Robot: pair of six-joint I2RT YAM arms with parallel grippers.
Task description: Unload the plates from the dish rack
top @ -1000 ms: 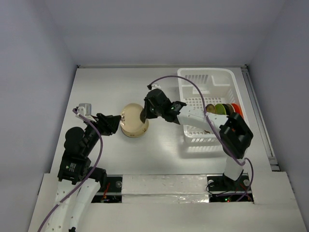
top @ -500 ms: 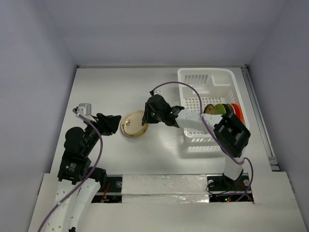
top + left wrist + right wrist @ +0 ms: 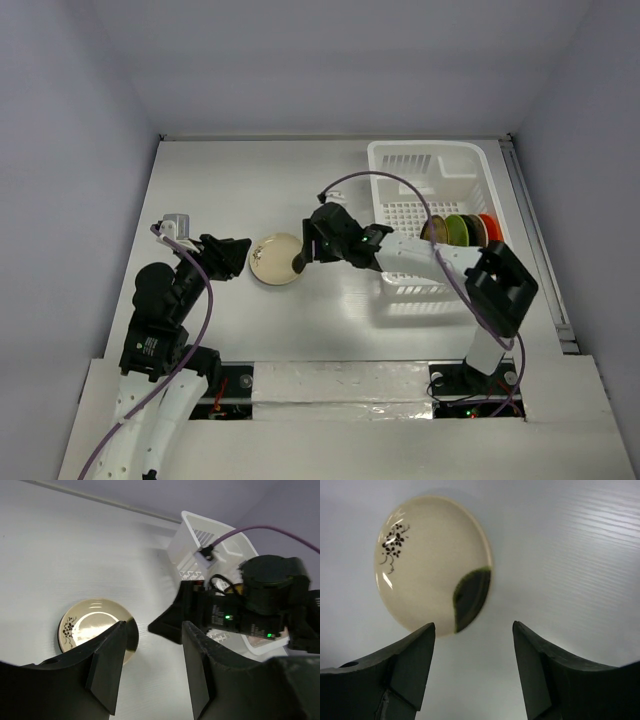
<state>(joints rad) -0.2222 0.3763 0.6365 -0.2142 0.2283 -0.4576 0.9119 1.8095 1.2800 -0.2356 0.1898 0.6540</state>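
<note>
Hovering over the desk (image 3: 220, 190), your right end effector (image 3: 299, 262) gapes empty above the cream plate (image 3: 272, 258) lying flat; your left end effector (image 3: 243, 256) gapes too. Roughly four plates (image 3: 458, 230) wait upright in the dish rack (image 3: 400, 158).

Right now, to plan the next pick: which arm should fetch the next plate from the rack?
Right, I'd say. The rack, plates upright in it, stands on that arm's side; the right gripper is open, holding nothing. The left gripper sits far across by the cream plate.
</note>
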